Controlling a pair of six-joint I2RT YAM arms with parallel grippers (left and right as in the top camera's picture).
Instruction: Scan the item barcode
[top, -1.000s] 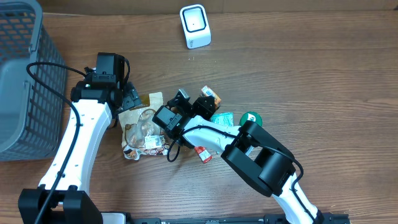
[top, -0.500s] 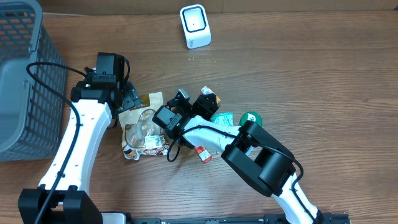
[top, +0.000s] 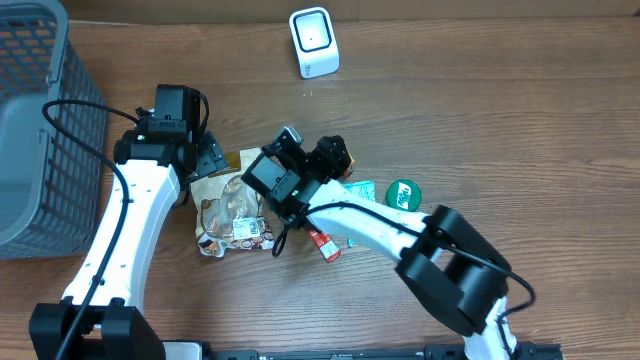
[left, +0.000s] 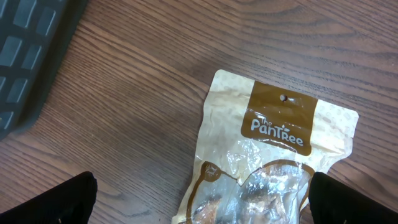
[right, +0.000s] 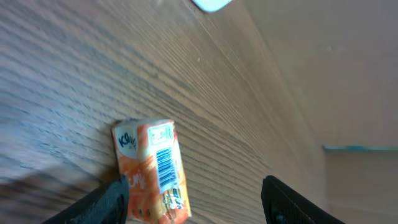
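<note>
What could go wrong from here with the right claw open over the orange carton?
The orange carton sits off-centre below the open right claw, so coming down and closing may push it aside or pinch a corner.
The scanner stands well away up the table; a poor hold might drop the carton en route.

Orange carton (right: 152, 171), barcode face up, flat on surface below the raised right gripper (right: 193, 186) jaws, touching neither. White scanner (top: 314, 42) upright, well beyond the jaws.
</note>
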